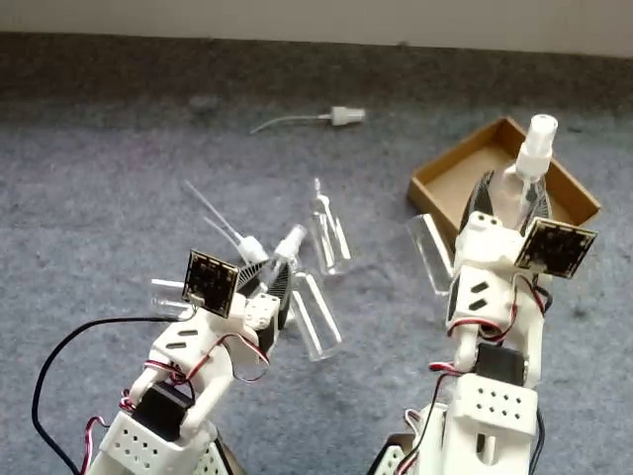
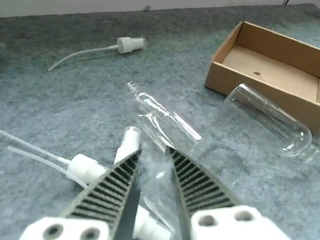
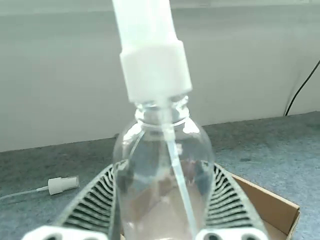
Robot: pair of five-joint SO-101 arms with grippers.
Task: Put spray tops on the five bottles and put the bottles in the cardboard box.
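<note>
The right hand [image 1: 511,201] grips an upright clear bottle with white spray top [image 3: 150,165] above the open brown cardboard box [image 1: 435,178], toward the far right corner of the grey bench [image 1: 99,178]. The left hand [image 2: 153,152] is nearly closed near a lying clear bottle [image 2: 156,187] toward the near edge, with loose white spray tops [image 2: 85,167] beside it.

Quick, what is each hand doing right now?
Left hand: nearly closed near a clear bottle.
Right hand: closed on an upright bottle with spray top.
</note>
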